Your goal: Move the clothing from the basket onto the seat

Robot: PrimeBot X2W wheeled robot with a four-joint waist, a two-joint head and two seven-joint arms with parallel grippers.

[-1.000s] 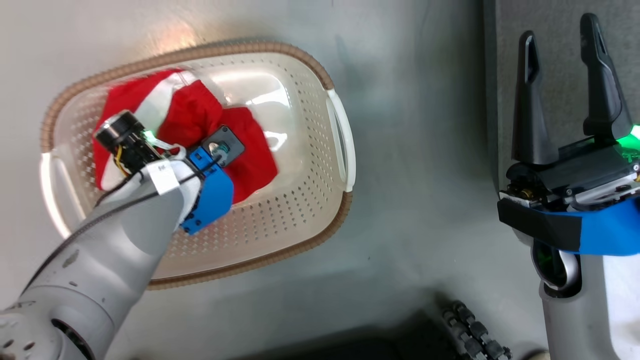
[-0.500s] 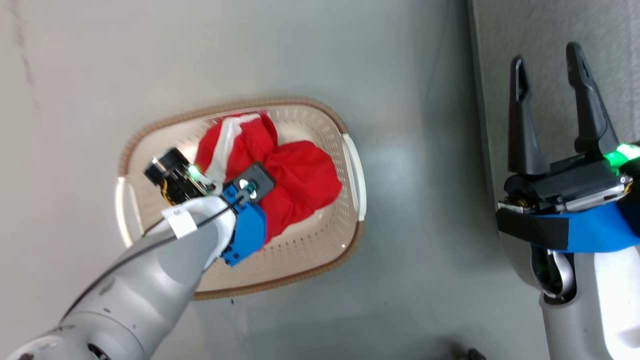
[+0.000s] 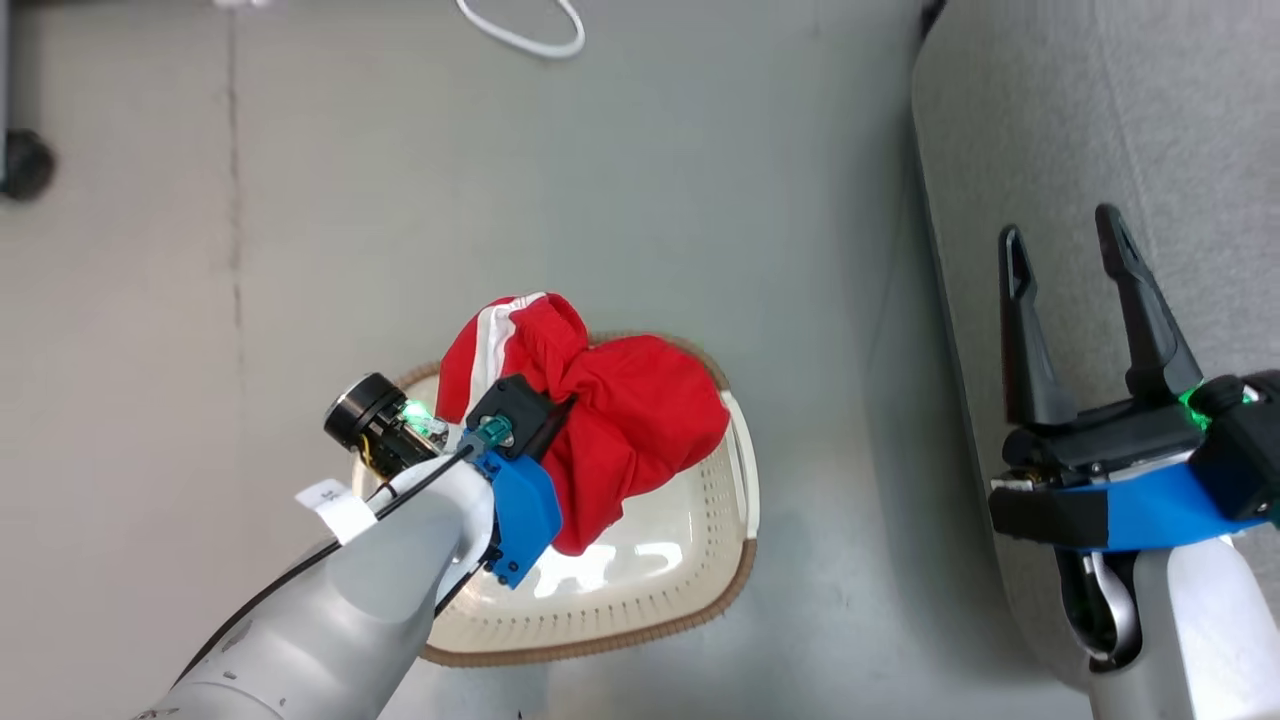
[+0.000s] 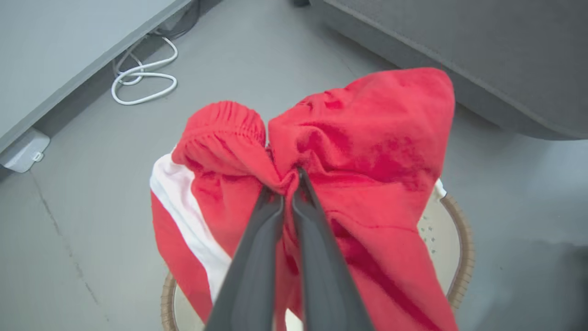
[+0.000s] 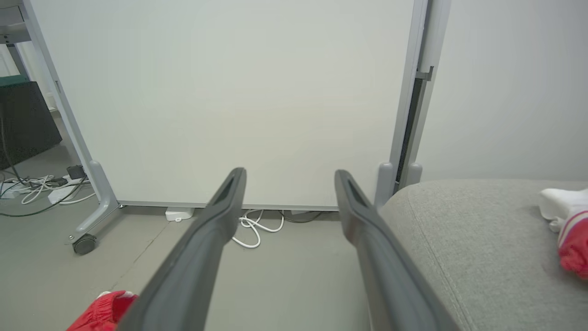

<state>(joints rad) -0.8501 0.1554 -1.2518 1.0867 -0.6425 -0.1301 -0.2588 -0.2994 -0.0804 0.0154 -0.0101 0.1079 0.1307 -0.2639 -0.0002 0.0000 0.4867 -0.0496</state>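
A bunched red garment with a white stripe, the clothing (image 3: pixel 620 430), hangs over the far part of the cream basket (image 3: pixel 600 640). My left gripper (image 4: pixel 287 181) is shut on its gathered middle, and folds drape to both sides of the fingers. In the head view the cloth hides most of the left fingers. The basket's brown rim (image 4: pixel 464 239) shows below the cloth. My right gripper (image 3: pixel 1060 230) stands open and holds nothing, over the edge of the grey seat (image 3: pixel 1150 120). Another piece of red and white clothing (image 5: pixel 572 230) lies on the seat (image 5: pixel 459 230).
A white cable (image 3: pixel 520 35) lies coiled on the grey floor beyond the basket, by the foot of a pale panel (image 5: pixel 229 92) on casters (image 5: pixel 85 243). More cables (image 5: pixel 32 193) lie at the far left. A strip of floor separates basket and seat.
The head camera has risen and pulled back, so the basket looks smaller and lower. My left gripper has lifted the clothing from the basket's bottom to above its rim. The right gripper stays open.
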